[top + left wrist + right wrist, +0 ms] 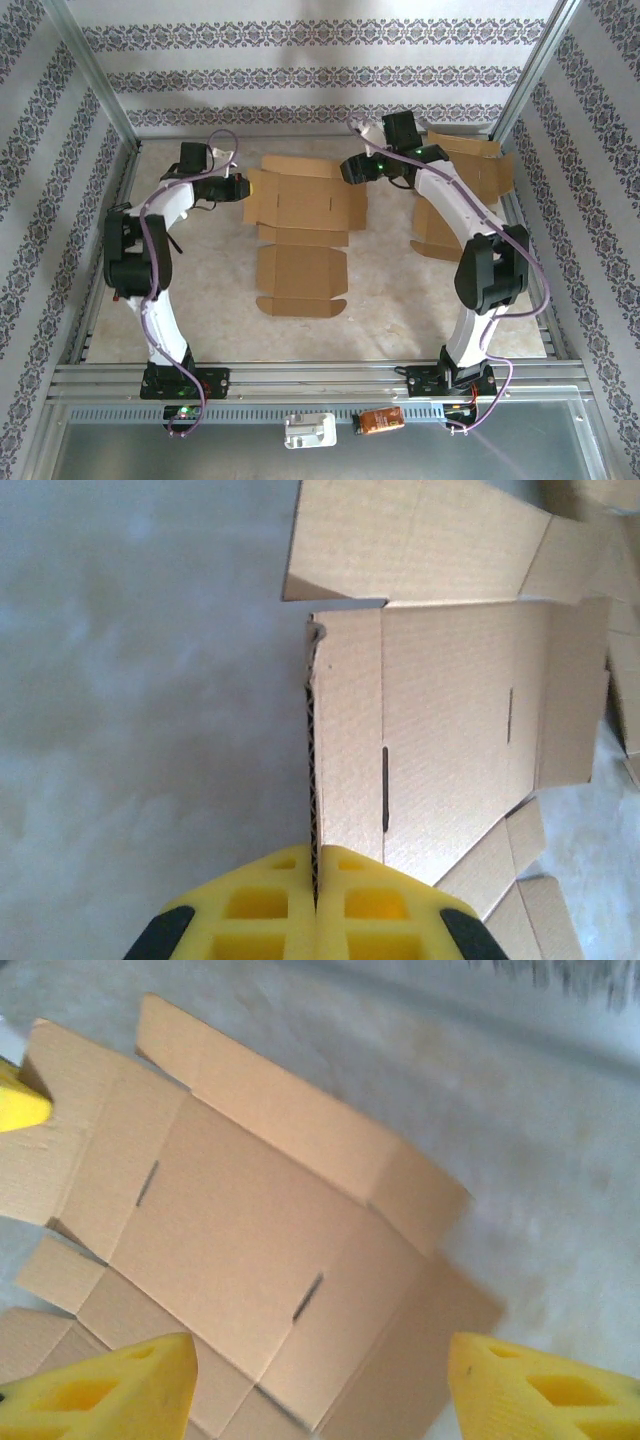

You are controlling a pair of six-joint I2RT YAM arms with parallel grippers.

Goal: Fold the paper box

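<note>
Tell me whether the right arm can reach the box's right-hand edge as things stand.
Probably yes: the right gripper hangs open over that side of the paper box, nothing lies between them, and the left gripper pinches the opposite edge.

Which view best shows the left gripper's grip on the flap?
Left wrist: left gripper shut on the flap edge, close up. Top external shows it small; right wrist catches one yellow fingertip at the flap.

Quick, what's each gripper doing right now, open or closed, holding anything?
Left gripper: closed on the edge of the paper box.
Right gripper: open, holding nothing.
</note>
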